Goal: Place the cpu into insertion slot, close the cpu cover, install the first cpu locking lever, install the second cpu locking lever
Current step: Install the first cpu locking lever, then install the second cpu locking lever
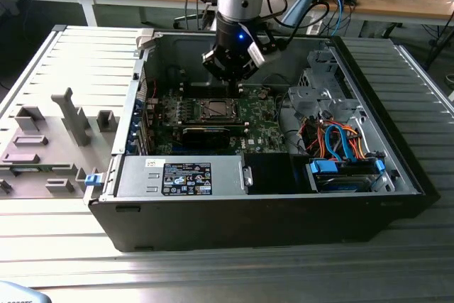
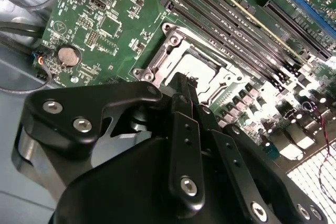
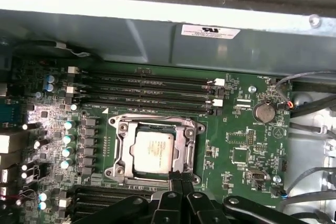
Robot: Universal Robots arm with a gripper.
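Open computer case [image 1: 397, 168] on metal worktop [image 1: 213, 267]; blue cables [image 1: 347, 140] at exterior view's right; grey side panel [image 1: 71, 104] at left.

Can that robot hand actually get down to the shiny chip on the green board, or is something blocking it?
Probably yes. The hand hangs right by the cpu in its insertion slot, and the case is open above the board.

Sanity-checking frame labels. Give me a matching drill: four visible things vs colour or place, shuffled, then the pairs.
Things:
1. cpu
2. coin cell battery
3. gripper
4. cpu cover

Descriptions:
A. round silver disc on the green board
B. above the board, inside the open case
C. dull silver square seated in the socket
D. silver frame lying flat around the chip

Pairs: 1-C, 2-A, 3-B, 4-D
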